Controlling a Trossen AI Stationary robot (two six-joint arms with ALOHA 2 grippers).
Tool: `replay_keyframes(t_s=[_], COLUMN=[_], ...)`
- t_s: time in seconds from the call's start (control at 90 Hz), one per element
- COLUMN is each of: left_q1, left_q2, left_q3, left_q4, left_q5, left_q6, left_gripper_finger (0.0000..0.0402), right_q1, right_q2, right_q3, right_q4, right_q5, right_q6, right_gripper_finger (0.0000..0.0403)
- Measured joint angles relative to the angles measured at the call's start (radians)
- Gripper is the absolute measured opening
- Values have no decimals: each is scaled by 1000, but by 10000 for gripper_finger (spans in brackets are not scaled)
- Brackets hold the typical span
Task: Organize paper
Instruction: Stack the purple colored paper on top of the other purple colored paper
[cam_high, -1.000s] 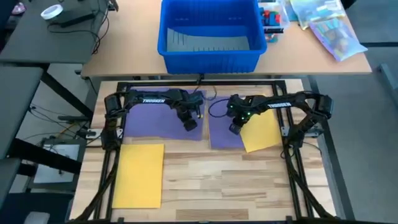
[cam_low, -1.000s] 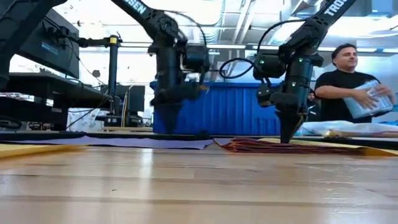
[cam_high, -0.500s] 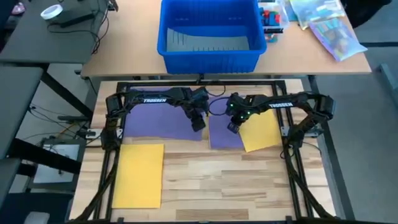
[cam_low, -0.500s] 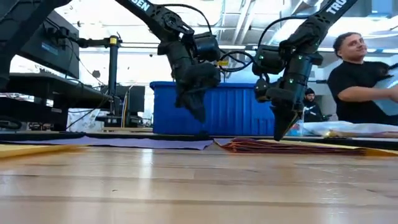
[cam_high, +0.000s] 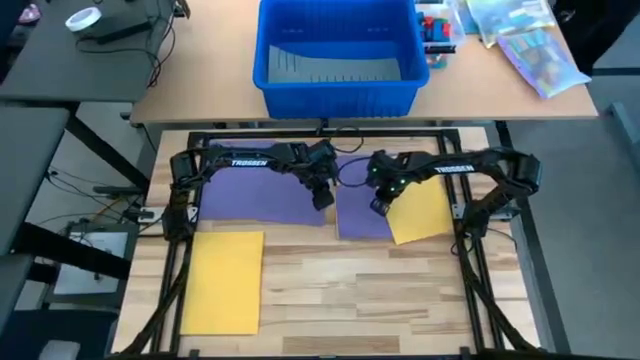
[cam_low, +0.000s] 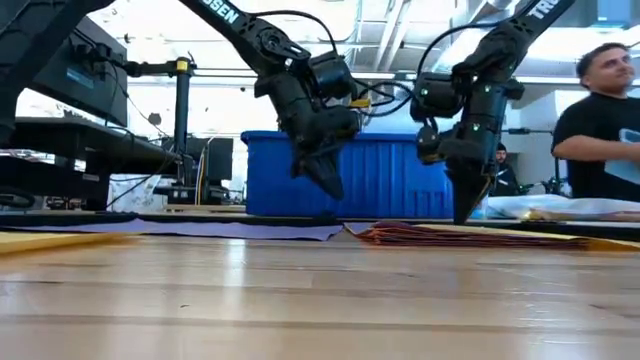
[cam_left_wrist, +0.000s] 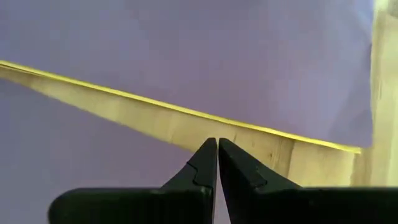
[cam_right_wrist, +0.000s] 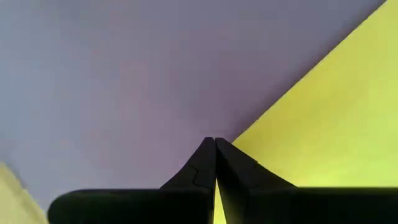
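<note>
Two purple sheets lie flat side by side at the table's far part, one on the left (cam_high: 255, 195) and one at the middle (cam_high: 360, 215). A yellow sheet (cam_high: 420, 210) lies askew over the middle one, atop a low stack (cam_low: 470, 235). Another yellow sheet (cam_high: 222, 280) lies at the near left. My left gripper (cam_high: 322, 198) is shut and tipped, and hovers (cam_low: 330, 188) over the wooden gap (cam_left_wrist: 186, 127) between the purple sheets. My right gripper (cam_high: 378, 206) is shut and points down (cam_low: 460, 218) at the yellow sheet's edge (cam_right_wrist: 292, 124). My right gripper comes from above with shut fingers (cam_right_wrist: 205, 162) pointing down at the stack's top, where the yellow sheet's edge (cam_right_wrist: 249, 134) crosses the purple sheet (cam_right_wrist: 124, 81). Whether the tips touch the paper, I cannot tell. My left gripper touches nothing.
A big blue bin (cam_high: 337, 55) stands on the far table behind the work table. A clear bag (cam_high: 530, 40) of colourful things lies beside it. A person (cam_low: 610, 130) stands behind the table on the right. Bare wood (cam_high: 360, 290) lies at the near right.
My left gripper has risen off the left purple sheet, tipped, and gone toward the table's right edge, as far as the gap between the purple sheets. My right gripper rose and tipped a little, then came back down upright over the stack. The sheets have stayed in place.
</note>
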Motion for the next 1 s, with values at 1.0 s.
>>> replay_keyframes(t_s=[1.0], left_q1=[-27], left_q2=[34], left_q3=[10], left_q4=[187], left_q5=[50], left_q6=[-28], left_gripper_finger=[0], right_q1=[-314], right_q2=[-464], right_q3=[1], right_q4=[-76], right_q5=[-33], right_q6=[79], right_gripper_finger=[137])
